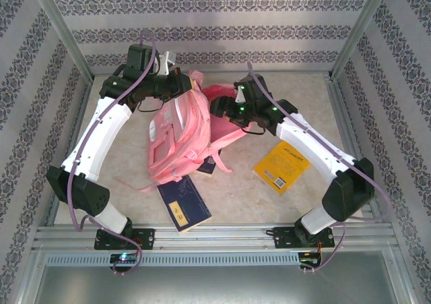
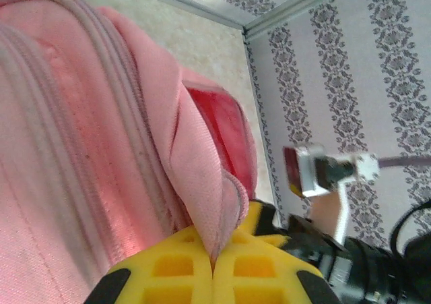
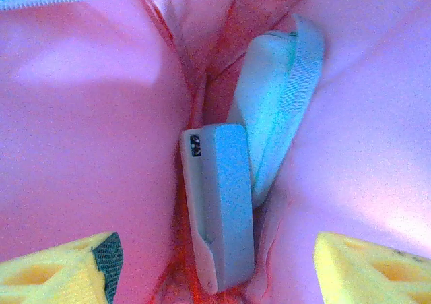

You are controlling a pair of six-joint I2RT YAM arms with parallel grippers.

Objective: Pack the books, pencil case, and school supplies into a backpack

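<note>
The pink backpack (image 1: 174,139) lies in the middle of the table, its mouth toward the back. My left gripper (image 1: 190,87) is shut on a fold of the backpack's rim (image 2: 212,203), the yellow fingertips (image 2: 175,267) pressed together on the fabric. My right gripper (image 1: 217,107) reaches into the mouth and stands open (image 3: 225,277). Between its fingers, touching neither, a blue-grey stapler-like wedge (image 3: 222,209) lies in the pink interior. A pale oblong pencil case (image 3: 266,108) rests just beyond it. A yellow-orange book (image 1: 281,166) and a navy book (image 1: 183,206) lie on the table.
A small dark book (image 1: 207,166) peeks out from under the backpack's near right side. Patterned walls and a metal frame (image 1: 64,41) enclose the table. The right arm's wrist (image 2: 323,172) shows past the backpack's mouth in the left wrist view.
</note>
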